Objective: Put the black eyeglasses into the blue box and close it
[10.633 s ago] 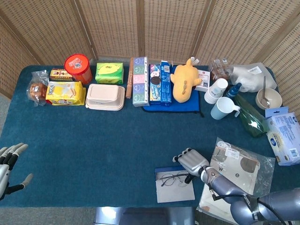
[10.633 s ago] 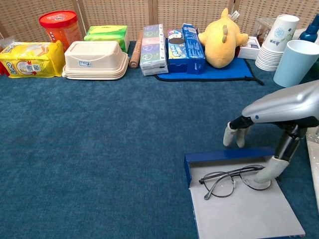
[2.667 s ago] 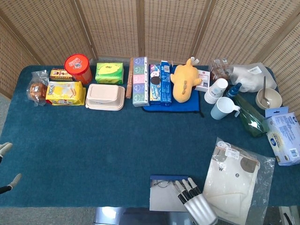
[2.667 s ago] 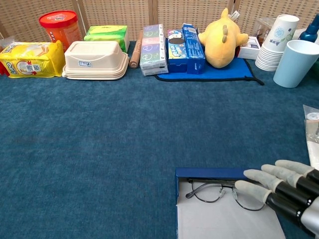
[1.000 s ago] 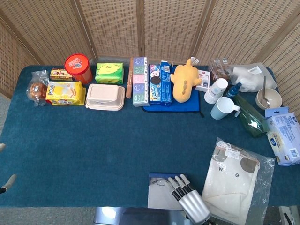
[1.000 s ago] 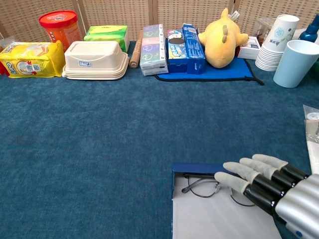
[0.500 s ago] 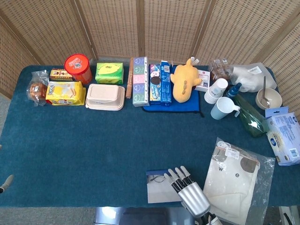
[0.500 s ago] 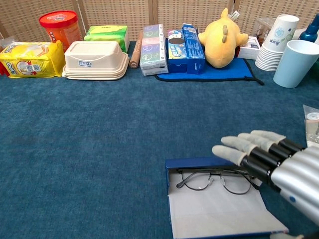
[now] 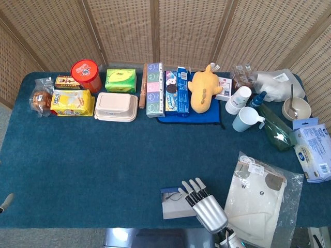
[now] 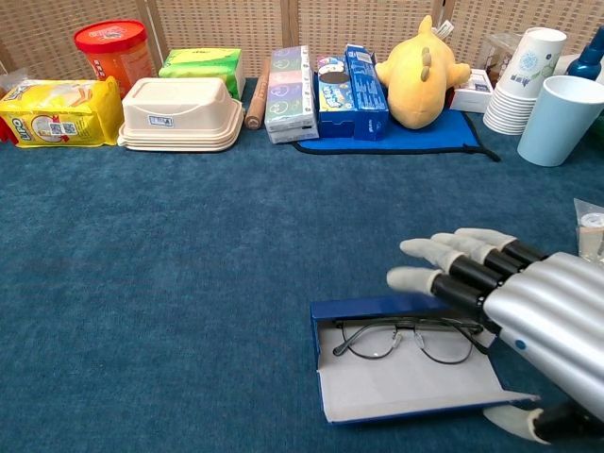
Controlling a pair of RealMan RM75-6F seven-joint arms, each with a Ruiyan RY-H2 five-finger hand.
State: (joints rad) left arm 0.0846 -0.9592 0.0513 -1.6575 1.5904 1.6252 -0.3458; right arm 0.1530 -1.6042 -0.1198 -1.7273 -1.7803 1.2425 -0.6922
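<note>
The blue box (image 10: 363,310) lies open near the table's front edge, also in the head view as the blue box (image 9: 170,190). The black eyeglasses (image 10: 406,340) rest inside it against the far wall. Its grey-lined lid (image 10: 406,382) looks tilted up off the table. My right hand (image 10: 524,311) hovers over the box's right end with fingers straight and spread; its thumb sits by the lid's near right corner. From the head camera, my right hand (image 9: 206,206) covers only the right part of the box. Only a fingertip of my left hand (image 9: 5,201) shows at the left edge.
A clear bag of white cloth (image 9: 258,199) lies right of the box. Along the back stand a beige lunch box (image 10: 179,113), snack boxes (image 10: 291,80), a yellow plush toy (image 10: 420,71) on a blue mat, and cups (image 10: 562,118).
My right hand has moved forward over the box's far edge. The lid looks shorter, tilted up from lying flat, and the box has shifted slightly left. The left hand has nearly left the view.
</note>
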